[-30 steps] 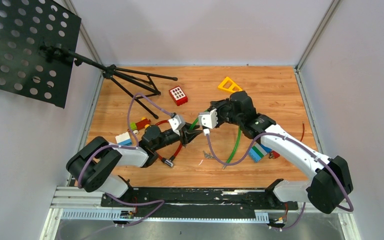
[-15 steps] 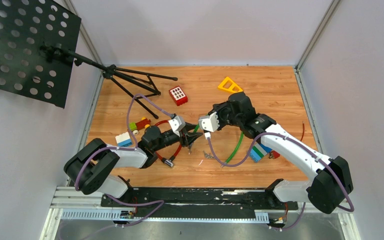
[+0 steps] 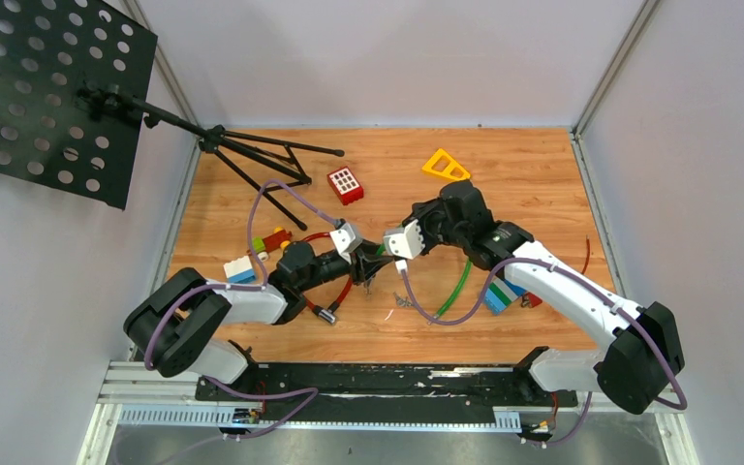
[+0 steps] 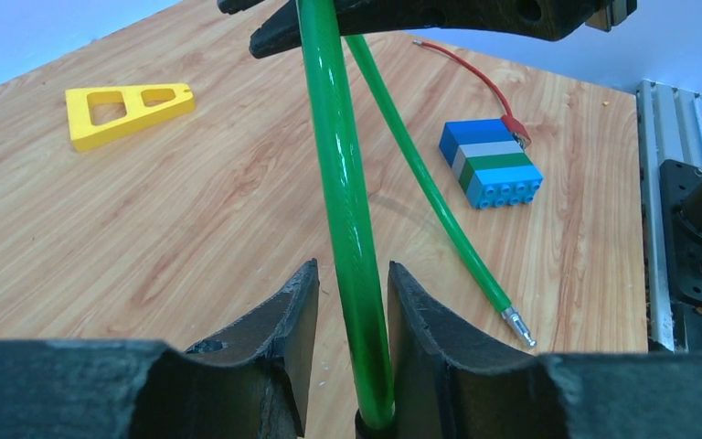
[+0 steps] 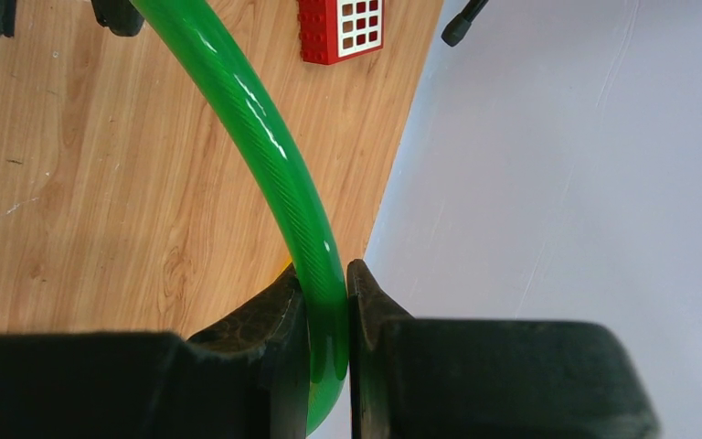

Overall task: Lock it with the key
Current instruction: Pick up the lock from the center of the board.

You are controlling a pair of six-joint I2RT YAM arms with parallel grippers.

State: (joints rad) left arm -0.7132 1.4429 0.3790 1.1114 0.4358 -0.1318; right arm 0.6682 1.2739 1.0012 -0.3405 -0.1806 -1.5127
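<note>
A green cable (image 3: 460,276) of the lock runs between both grippers at the table's middle. My right gripper (image 3: 394,247) is shut on the cable (image 5: 265,146); its tips (image 5: 326,270) pinch it from both sides. My left gripper (image 3: 373,266) stands open around the same cable (image 4: 338,183). The cable leans on the right finger (image 4: 420,311), with a gap to the left one. A dark part shows at the cable's base, deep between the left jaws. The cable's free end with a metal tip (image 4: 519,325) lies on the wood. Small metal pieces that look like keys (image 3: 402,301) lie below the grippers.
A yellow triangle (image 3: 443,165) and a red block (image 3: 345,184) lie at the back. A blue, white and green brick stack (image 3: 499,294) sits under the right arm. A red cable (image 3: 344,286) and some bricks (image 3: 247,263) lie by the left arm. A music stand (image 3: 58,97) occupies the far left.
My left jaws have come apart from the green cable, widening and then narrowing a little. The right gripper, still shut on the cable, has drifted slightly down and left.
</note>
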